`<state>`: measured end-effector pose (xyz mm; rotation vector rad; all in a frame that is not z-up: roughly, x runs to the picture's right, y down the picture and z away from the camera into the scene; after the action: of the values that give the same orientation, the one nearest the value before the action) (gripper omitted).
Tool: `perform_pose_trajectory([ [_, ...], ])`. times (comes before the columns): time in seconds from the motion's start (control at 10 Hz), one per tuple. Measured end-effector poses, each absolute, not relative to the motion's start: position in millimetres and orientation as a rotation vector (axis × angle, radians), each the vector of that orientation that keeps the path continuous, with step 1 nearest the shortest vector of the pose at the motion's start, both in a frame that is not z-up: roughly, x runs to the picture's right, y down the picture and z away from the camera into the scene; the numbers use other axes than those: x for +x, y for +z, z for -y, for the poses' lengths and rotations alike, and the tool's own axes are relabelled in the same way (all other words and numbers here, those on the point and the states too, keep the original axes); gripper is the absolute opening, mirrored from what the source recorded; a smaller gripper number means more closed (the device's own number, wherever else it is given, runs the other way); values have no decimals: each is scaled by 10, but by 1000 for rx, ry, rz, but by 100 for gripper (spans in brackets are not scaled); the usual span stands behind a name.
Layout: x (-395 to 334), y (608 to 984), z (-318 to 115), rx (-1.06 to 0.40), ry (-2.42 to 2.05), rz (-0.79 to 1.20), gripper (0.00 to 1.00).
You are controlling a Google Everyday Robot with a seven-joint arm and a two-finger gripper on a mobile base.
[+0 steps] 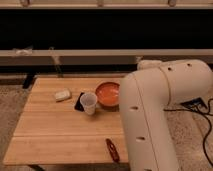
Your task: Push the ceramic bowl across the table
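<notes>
Bowl: your orange-red bowl point(108, 93) sits upright on the far half of the table, toward the right end. Its right rim meets the outline of the arm in your view, and you cannot tell whether they touch.

Table: the light wood plank top point(55, 135) runs from the left of your view to under the arm. A dark leg shows at the far left corner.

Arm: a thick white arm point(150, 115) fills the right side, rising from the bottom edge and bending over the table's right end.

Gripper: you cannot see it. It is out of view behind or past the white arm, so you cannot tell how far it is open or whether it has hold of anything.

Cup: a small whitish cup point(88, 102) stands upright just left of the bowl and in front of it.

Dark flat piece: a black flat thing point(79, 102) lies at the cup's left side, partly behind it.

Pale block: a small cream block point(62, 95) lies left of the cup, apart from it.

Red stick: a slim dark red thing point(112, 149) lies near the front edge, just beside the arm.

Cables: black cables point(205, 130) trail on the floor at the far right.
</notes>
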<state>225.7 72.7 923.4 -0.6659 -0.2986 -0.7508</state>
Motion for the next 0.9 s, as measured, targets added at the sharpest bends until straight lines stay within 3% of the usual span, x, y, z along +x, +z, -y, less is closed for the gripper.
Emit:
perform_pose_trajectory([
  [0.9,1592,9386,-892,-689,-889,500,80],
])
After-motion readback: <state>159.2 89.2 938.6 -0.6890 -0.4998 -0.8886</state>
